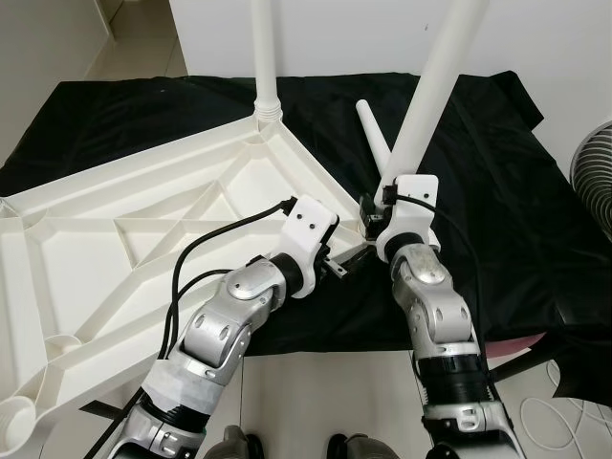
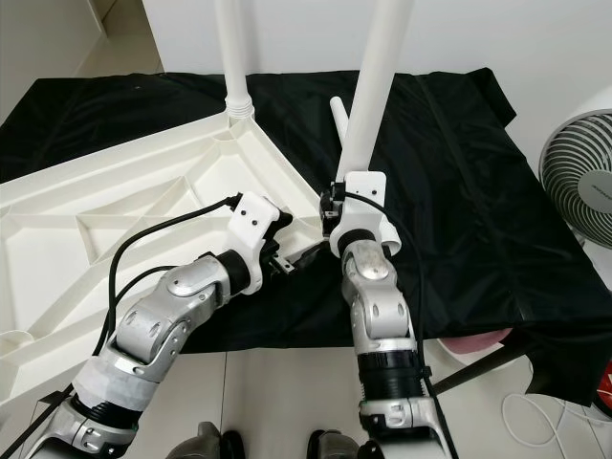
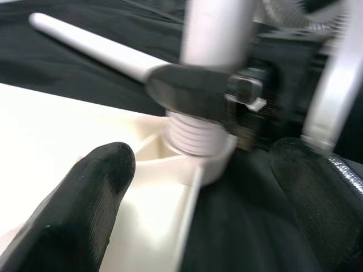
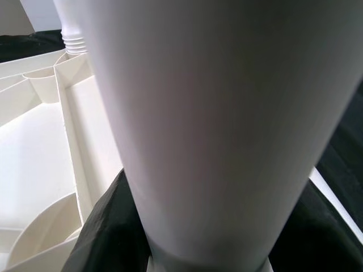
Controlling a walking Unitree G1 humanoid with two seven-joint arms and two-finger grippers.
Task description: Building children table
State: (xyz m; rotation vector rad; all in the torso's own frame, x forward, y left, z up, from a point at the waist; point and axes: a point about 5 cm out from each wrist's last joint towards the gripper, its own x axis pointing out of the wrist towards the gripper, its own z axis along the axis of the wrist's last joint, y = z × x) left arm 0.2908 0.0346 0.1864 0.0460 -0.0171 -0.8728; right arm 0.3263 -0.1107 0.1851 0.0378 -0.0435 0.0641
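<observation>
R gripper (image 2: 337, 212) pinches table leg (image 2: 375, 86) at corner socket (image 3: 195, 156); L gripper (image 3: 198, 192) spread — socket between fingers, prob. not touching.

white table leg (image 4: 215, 130), ribbed tabletop underside (image 4: 39, 141)

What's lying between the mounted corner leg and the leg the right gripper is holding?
A loose white leg lies on the black cloth between the mounted leg and the held leg, seen in the eye views.
</observation>
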